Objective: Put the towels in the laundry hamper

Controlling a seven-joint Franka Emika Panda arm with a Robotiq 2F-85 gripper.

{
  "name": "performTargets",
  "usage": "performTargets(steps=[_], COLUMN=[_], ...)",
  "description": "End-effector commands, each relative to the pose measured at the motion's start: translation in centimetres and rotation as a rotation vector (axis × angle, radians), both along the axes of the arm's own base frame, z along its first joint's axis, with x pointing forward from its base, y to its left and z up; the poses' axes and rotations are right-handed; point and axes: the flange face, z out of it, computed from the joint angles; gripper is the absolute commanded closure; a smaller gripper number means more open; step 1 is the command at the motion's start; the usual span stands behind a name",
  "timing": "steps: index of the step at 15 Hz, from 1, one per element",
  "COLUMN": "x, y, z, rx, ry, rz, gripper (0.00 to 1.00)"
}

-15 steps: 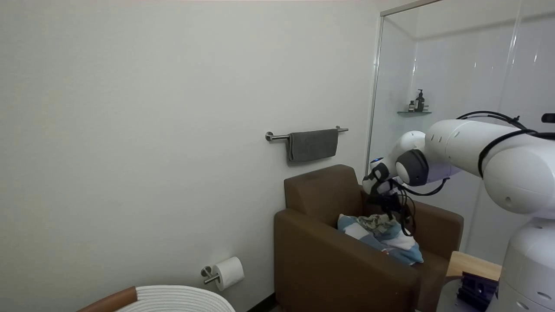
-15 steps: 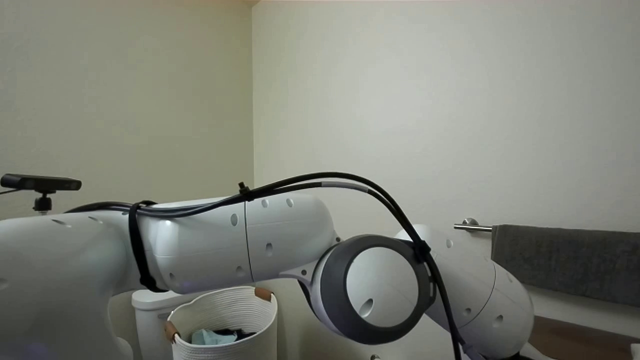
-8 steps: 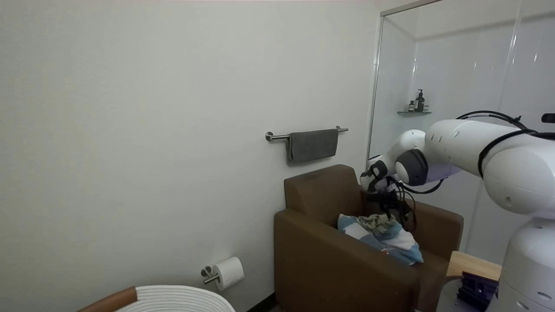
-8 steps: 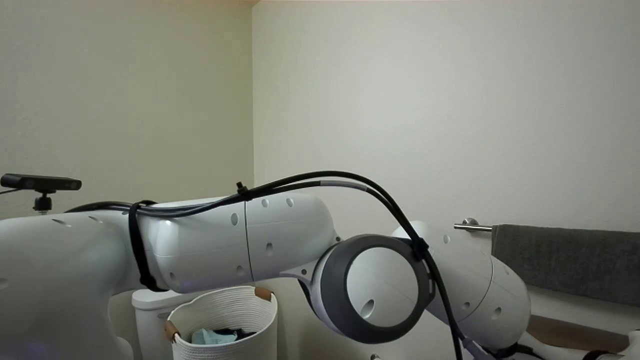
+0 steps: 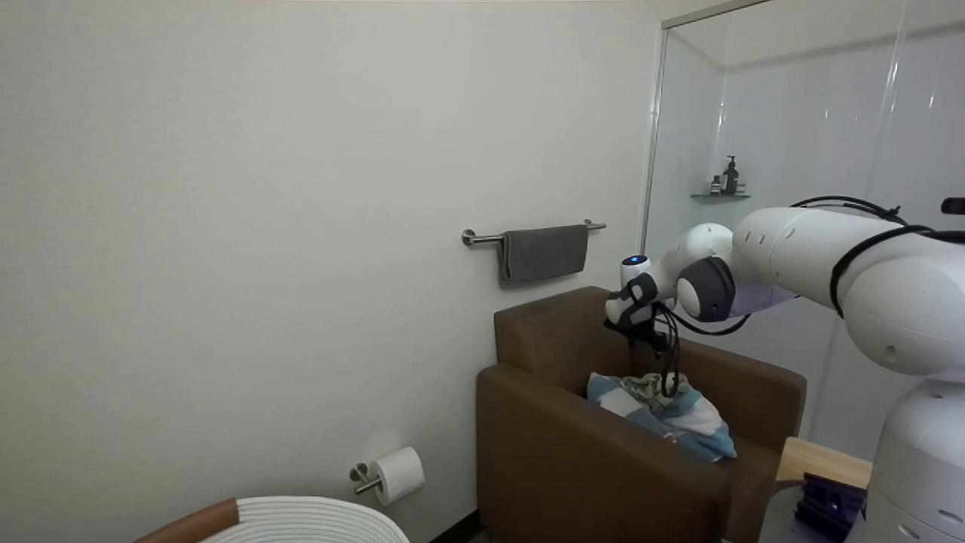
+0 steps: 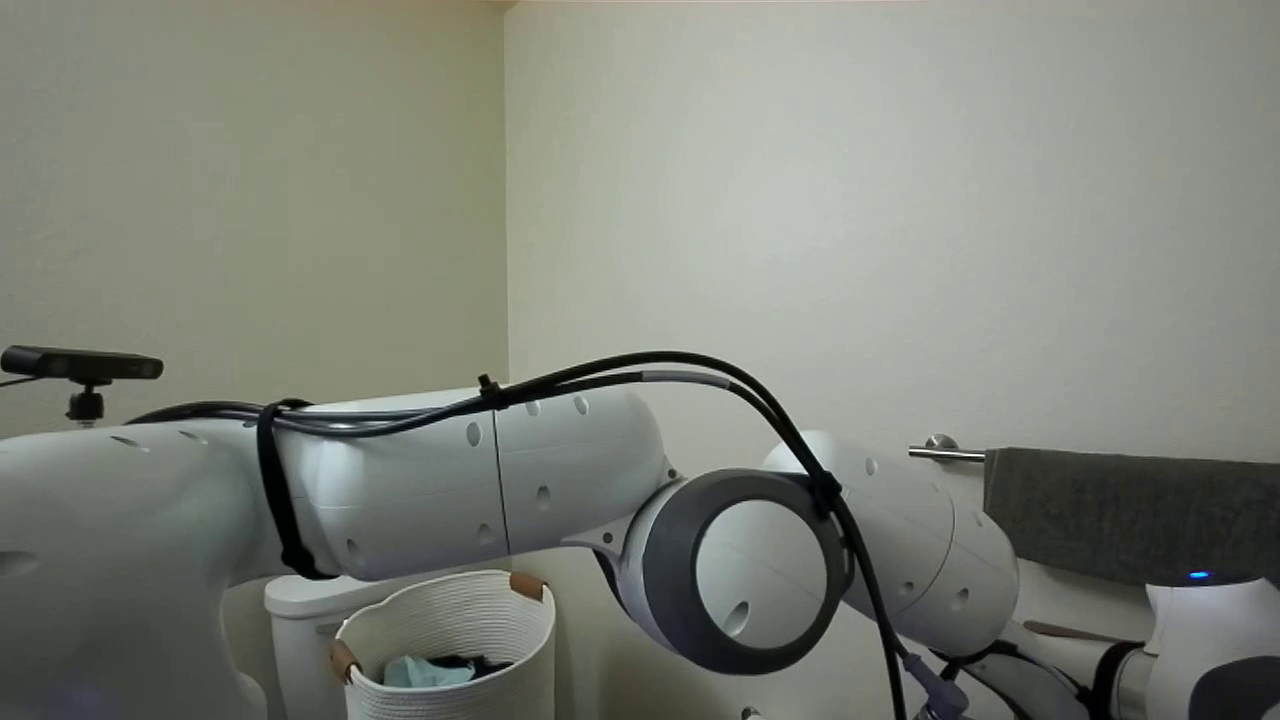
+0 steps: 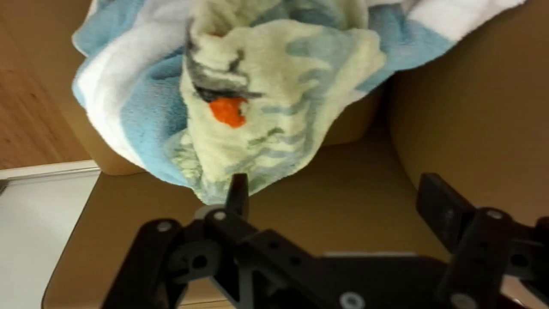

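Observation:
On the seat of the brown armchair lies a large blue-and-white towel (image 5: 705, 422), with a small pale greenish towel (image 7: 283, 86) crumpled on top. A dark grey towel (image 5: 544, 253) hangs folded on a wall bar. The white rope laundry hamper (image 6: 525, 680) has brown handles; light-blue cloth (image 6: 425, 673) and dark cloth show inside. Its rim (image 5: 301, 516) fills the lower left corner in an exterior view. My gripper (image 7: 334, 180) is open above the seat, nothing between its fingers. In the wrist view, its left finger (image 7: 238, 193) overlaps the greenish towel's edge; contact cannot be told.
The armchair (image 5: 588, 460) has high arms and a backrest around the towels. A toilet roll (image 5: 399, 475) sticks out from the wall between chair and hamper. A glass shower wall stands behind the arm. A toilet tank (image 6: 300, 605) is behind the hamper.
My gripper has moved left and up, towards the chair's back, in an exterior view. The wrist with its blue light has risen into sight at lower right elsewhere. The towels lie unmoved.

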Motion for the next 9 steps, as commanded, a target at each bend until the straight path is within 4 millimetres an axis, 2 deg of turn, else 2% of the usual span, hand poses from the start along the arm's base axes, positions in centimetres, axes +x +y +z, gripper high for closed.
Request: performTargets(steps=[1,7,9], x=[-1.8,-7.2,-8.4], y=[-0.9,-2.4,-2.6], z=[-1.5,-5.5,-6.3], rx=[-0.025,0.040,0.050], ry=[-0.083,-0.087,-0.092], rz=[-0.076,-0.183,-0.204], gripper=[0.00,0.00,0.00])
